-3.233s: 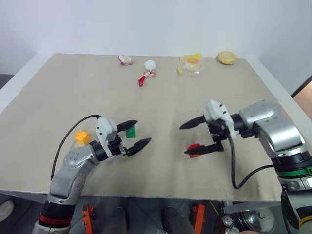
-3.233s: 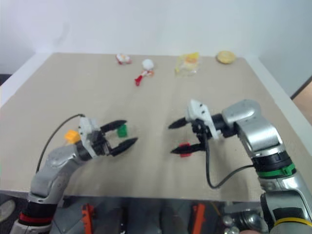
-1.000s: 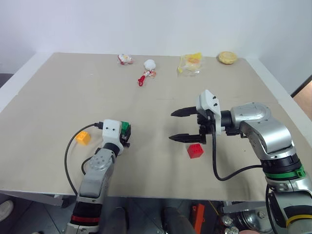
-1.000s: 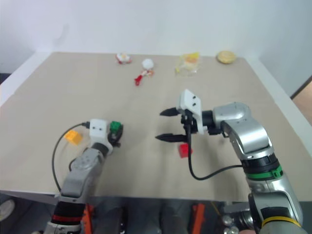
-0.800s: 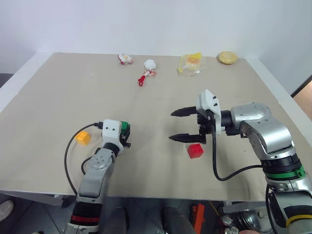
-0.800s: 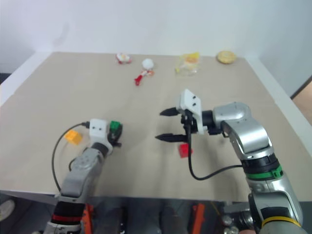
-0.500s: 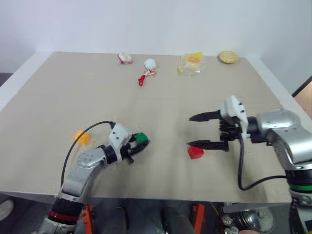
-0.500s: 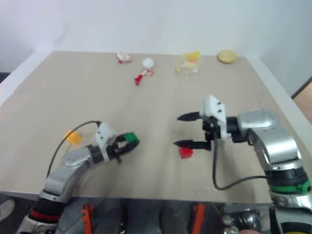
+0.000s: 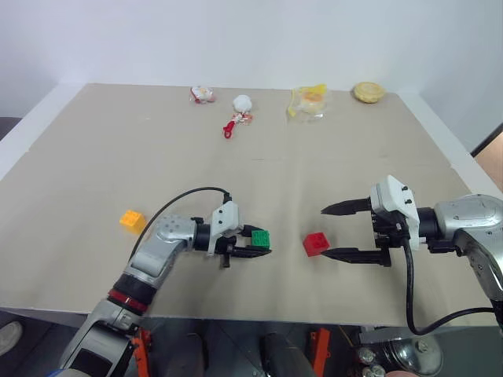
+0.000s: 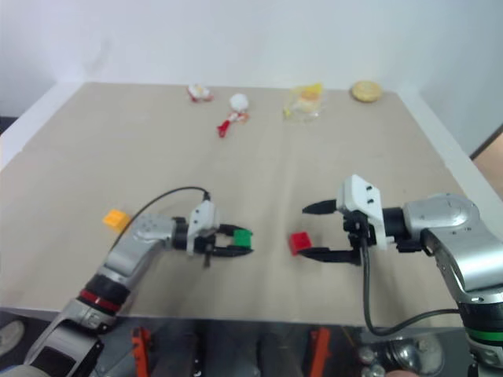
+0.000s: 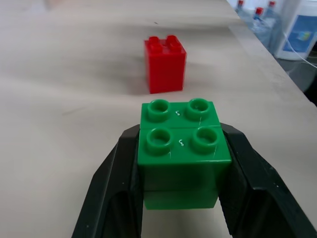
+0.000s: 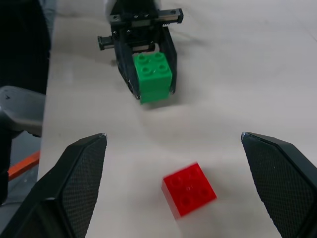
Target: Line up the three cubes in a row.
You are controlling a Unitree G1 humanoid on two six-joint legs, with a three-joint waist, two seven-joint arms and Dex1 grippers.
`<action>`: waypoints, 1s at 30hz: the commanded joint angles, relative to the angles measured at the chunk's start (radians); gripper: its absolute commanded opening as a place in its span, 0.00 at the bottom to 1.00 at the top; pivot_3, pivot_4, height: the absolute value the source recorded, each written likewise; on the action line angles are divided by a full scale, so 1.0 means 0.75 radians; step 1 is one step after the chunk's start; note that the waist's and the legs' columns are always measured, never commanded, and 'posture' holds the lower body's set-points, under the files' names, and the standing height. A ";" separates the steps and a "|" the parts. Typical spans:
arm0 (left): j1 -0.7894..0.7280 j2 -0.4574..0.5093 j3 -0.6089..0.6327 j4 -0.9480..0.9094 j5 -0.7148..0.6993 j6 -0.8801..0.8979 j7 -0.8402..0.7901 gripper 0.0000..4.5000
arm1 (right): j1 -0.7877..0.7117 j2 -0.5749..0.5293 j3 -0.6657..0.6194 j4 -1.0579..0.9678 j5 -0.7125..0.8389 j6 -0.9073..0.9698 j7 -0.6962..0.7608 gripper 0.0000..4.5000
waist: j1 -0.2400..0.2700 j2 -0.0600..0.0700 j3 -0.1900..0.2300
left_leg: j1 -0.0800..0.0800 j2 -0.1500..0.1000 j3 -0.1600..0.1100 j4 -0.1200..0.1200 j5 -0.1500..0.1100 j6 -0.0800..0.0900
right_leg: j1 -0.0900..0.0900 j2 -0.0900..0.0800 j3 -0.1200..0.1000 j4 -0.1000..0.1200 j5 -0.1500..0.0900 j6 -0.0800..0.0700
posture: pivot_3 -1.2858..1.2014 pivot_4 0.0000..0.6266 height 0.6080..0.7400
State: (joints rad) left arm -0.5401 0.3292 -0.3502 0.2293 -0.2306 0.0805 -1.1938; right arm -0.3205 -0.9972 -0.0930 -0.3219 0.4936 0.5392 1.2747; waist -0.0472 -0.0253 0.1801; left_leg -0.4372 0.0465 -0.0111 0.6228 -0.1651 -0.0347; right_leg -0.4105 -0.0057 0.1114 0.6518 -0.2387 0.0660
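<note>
Table (image 9: 94, 149) | green cube (image 11: 180, 148) sides hidden by left fingers (image 11: 111, 188)

L gripper (image 10: 240, 243) clamped on green cube (image 10: 242, 237), low over table (image 10: 259, 157) near front edge, pointing toward R side. Red cube (image 10: 299, 243) sits on table just R of it, w/ a gap between. R gripper (image 10: 313, 231) spread wide, fingers either side of red cube's R side, not touching. Orange cube (image 10: 116, 218) alone, far L. Snacks + toys (image 10: 236, 106) along back edge, round bun (image 10: 365, 91) at back R.
</note>
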 commanded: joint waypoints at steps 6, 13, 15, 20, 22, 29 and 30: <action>-0.061 -0.080 -0.020 0.129 0.086 -0.109 0.003 0.30 | 0.015 -0.037 -0.070 -0.077 0.051 0.026 -0.042 1.00 | 0.003 0.000 0.000 | 0.000 0.000 -0.001 0.002 0.000 0.000 | 0.002 0.000 0.000 0.000 0.000 0.001 | 0.52 0.24 1.00; -0.059 -0.110 -0.004 0.138 0.091 -0.102 0.010 0.30 | 0.017 -0.043 -0.070 -0.071 0.056 0.025 -0.049 1.00 | 0.002 0.000 0.000 | 0.000 -0.001 -0.001 0.004 0.000 0.000 | 0.002 0.000 0.000 0.000 0.001 0.002 | 0.52 0.24 1.00; -0.056 -0.110 -0.003 0.136 0.090 -0.097 0.007 0.30 | 0.014 -0.043 -0.068 -0.069 0.055 0.025 -0.050 1.00 | 0.002 0.000 0.000 | 0.000 0.000 -0.001 0.003 0.000 0.000 | 0.002 0.000 0.000 0.000 0.001 0.002 | 0.52 0.24 1.00; -0.061 -0.106 -0.005 0.146 0.104 -0.115 0.005 0.30 | 0.011 -0.039 -0.062 -0.065 0.052 0.023 -0.051 1.00 | 0.002 0.000 0.000 | 0.000 -0.001 -0.001 0.004 0.000 0.000 | 0.002 0.000 0.000 0.000 0.001 0.002 | 0.52 0.24 1.00; -0.059 -0.106 -0.005 0.143 0.097 -0.101 -0.006 0.30 | 0.012 -0.037 -0.058 -0.062 0.049 0.020 -0.053 1.00 | 0.002 0.000 0.000 | 0.000 -0.001 -0.001 0.004 0.000 0.000 | 0.002 0.000 0.000 0.000 0.001 0.002 | 0.52 0.24 1.00; -0.059 -0.099 0.015 0.116 0.073 -0.053 -0.027 0.92 | 0.019 -0.042 -0.058 -0.064 0.048 0.022 -0.052 1.00 | 0.002 0.000 0.000 | 0.000 -0.001 -0.001 0.003 0.000 0.000 | 0.002 0.000 0.000 0.000 0.001 0.002 | 0.52 0.24 1.00; -0.061 -0.096 0.024 0.110 0.065 -0.046 -0.028 0.99 | 0.020 -0.043 -0.058 -0.062 0.047 0.022 -0.049 1.00 | 0.002 0.000 0.000 | 0.000 -0.001 -0.001 0.003 0.000 0.000 | 0.002 0.000 0.000 0.000 0.001 0.002 | 0.52 0.24 1.00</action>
State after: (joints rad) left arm -0.5718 0.2541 -0.3548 0.3381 -0.1608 0.0445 -1.2084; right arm -0.3015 -1.0106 -0.1172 -0.3513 0.5181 0.5595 1.2374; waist -0.0455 -0.0253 0.1801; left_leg -0.4374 0.0461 -0.0119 0.6254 -0.1651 -0.0347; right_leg -0.4089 -0.0060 0.1114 0.6518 -0.2379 0.0675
